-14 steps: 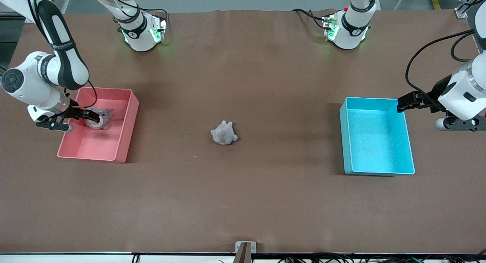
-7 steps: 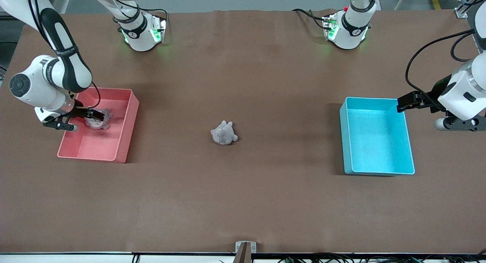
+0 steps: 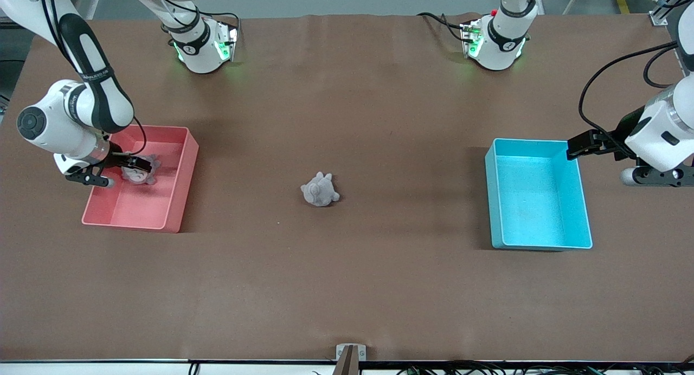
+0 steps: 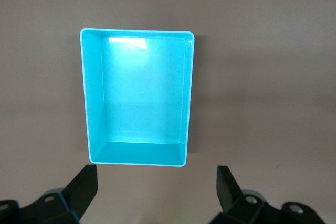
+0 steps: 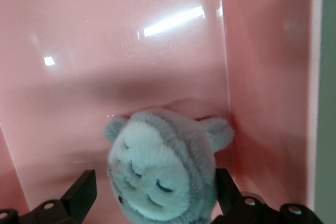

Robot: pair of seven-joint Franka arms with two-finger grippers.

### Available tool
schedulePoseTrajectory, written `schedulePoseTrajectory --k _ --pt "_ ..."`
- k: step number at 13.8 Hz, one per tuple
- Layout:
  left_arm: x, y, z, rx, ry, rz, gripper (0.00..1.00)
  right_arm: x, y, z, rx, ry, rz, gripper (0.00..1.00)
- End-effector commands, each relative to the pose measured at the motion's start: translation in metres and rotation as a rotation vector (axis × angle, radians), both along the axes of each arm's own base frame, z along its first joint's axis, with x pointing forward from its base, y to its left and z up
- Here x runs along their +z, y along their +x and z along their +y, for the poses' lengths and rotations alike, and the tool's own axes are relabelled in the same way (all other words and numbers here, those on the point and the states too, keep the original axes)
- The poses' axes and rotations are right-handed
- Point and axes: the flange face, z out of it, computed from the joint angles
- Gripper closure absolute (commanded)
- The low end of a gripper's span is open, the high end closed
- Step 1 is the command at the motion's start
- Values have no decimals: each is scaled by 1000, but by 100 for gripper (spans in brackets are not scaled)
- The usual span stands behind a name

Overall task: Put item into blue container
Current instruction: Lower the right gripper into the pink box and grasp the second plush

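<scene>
1. Pink plastic bin (image 3: pixel 181 188) with tall straight walls sat at the right arm's end of the brown table (image 3: pixel 347 288).
2. One small grey fluffy toy animal with little ears (image 3: pixel 140 170) lay inside that pink bin, near the wall that was farther from the front camera.
3. Down inside the bin was the right gripper (image 3: pixel 126 167), with its black fingers (image 5: pixel 81 193) spread wide.
4. One finger stood on each side of the toy in the bin, and in the right wrist view (image 5: pixel 163 174) the toy filled the gap between them.
5. I could not tell if the fingers touched the toy.
6. Another small grey fluffy toy (image 3: pixel 320 190) lay on the bare cloth in the middle of the table, between the two bins and well apart from both.
7. No gripper was near that middle toy.
8. At the left arm's end of the table sat the light blue plastic container with tall straight walls and rounded corners (image 3: pixel 492 201), and it had nothing in it.
9. Just past the blue container's outer edge hung the left gripper (image 3: pixel 577 146), wide open and holding nothing.
10. In the left wrist view the blue container (image 4: pixel 93 103) showed between that gripper's two black fingers (image 4: pixel 84 187).
</scene>
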Motion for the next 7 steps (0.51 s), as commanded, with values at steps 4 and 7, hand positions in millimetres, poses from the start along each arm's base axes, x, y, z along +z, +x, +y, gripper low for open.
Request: schedulePoseTrajectory --k 4,7 --pt "1 -1 -1 -14 -31 15 0 -4 0 14 -36 8 2 0" --pt "0 -1 -1 -14 -30 17 0 -4 3 26 -54 4 4 0"
